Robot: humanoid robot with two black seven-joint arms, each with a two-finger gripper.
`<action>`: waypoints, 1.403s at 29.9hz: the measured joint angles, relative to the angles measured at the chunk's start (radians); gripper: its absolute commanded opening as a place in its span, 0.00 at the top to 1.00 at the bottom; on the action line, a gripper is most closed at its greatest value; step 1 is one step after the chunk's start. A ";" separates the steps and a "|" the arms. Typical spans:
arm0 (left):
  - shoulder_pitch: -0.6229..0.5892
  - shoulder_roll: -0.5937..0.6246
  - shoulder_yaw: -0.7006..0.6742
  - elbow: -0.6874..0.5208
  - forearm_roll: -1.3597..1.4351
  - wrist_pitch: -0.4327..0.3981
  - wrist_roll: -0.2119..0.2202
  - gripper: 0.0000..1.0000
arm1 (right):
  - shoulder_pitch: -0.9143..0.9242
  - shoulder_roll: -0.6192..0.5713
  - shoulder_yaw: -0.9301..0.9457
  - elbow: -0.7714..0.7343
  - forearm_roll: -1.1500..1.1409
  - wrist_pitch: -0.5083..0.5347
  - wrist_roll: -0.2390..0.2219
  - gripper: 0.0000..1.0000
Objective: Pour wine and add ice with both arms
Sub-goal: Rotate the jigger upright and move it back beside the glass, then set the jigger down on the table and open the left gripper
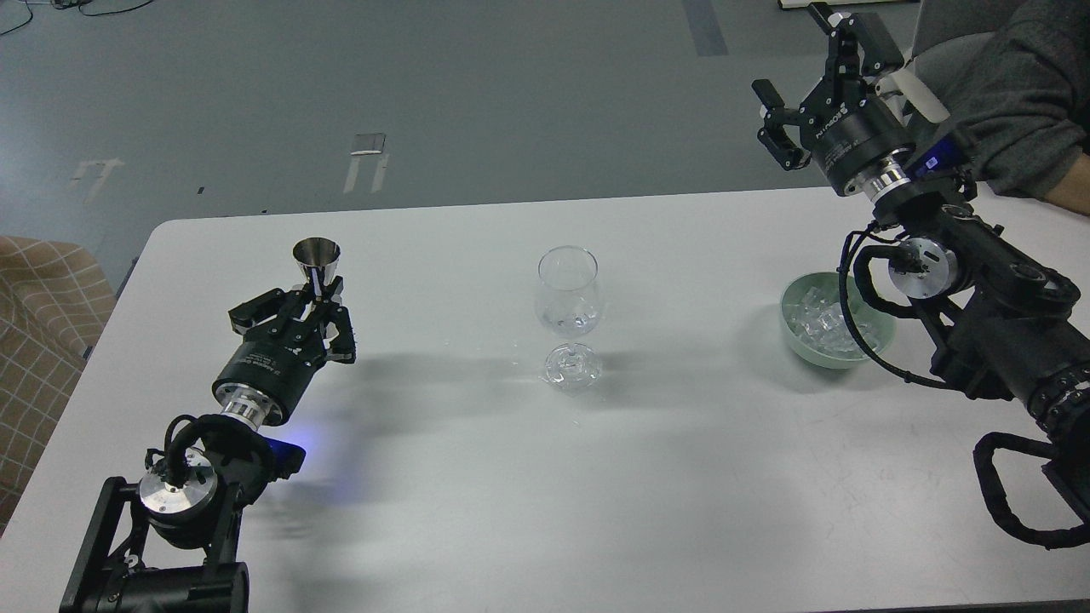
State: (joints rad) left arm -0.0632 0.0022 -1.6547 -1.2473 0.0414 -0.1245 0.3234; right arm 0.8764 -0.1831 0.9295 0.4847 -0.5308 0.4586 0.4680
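A clear wine glass (568, 294) stands mid-table with a little clear content at the bottom of its bowl. My left gripper (308, 305) is low over the table's left side. It is shut on the lower part of a steel jigger (317, 258), which stands upright with its mouth up. A heap of ice cubes (819, 322) lies in a pale green bowl (799, 343) at the right. My right gripper (809, 89) is raised above and behind the bowl, open and empty.
A person's grey-sleeved arm (1018, 85) rests at the table's far right corner, close behind my right arm. A checked beige seat (38, 306) stands off the table's left edge. The white table (596, 477) has grey floor beyond its far edge.
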 measured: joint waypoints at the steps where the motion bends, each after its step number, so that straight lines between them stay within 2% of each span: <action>1: -0.001 0.000 -0.003 0.014 0.000 -0.008 -0.001 0.82 | 0.000 0.000 0.000 0.000 0.000 0.000 0.000 0.00; 5: -0.002 0.001 -0.009 0.060 0.003 -0.023 -0.006 0.80 | 0.000 -0.001 0.000 0.000 0.000 0.000 0.000 0.00; 9: -0.004 0.004 -0.010 0.075 0.003 -0.024 -0.012 0.74 | 0.000 -0.001 0.000 0.000 0.000 0.000 0.001 0.00; 10: -0.004 0.005 -0.010 0.076 0.003 -0.024 -0.012 0.69 | 0.000 -0.001 0.000 0.000 0.000 0.000 0.001 0.00; 16: -0.007 0.007 -0.007 0.078 0.012 -0.024 -0.012 0.62 | -0.001 0.000 0.000 0.000 0.000 0.000 0.001 0.00; 34: -0.012 0.012 0.007 0.078 0.017 -0.013 -0.012 0.55 | -0.001 0.000 0.000 0.000 0.000 0.000 0.000 0.00; 42: -0.013 0.017 0.010 0.078 0.018 -0.012 -0.013 0.43 | -0.001 0.002 0.000 0.000 0.000 0.000 0.000 0.00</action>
State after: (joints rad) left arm -0.0759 0.0192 -1.6452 -1.1689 0.0593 -0.1360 0.3100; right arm 0.8758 -0.1811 0.9296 0.4847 -0.5308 0.4587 0.4679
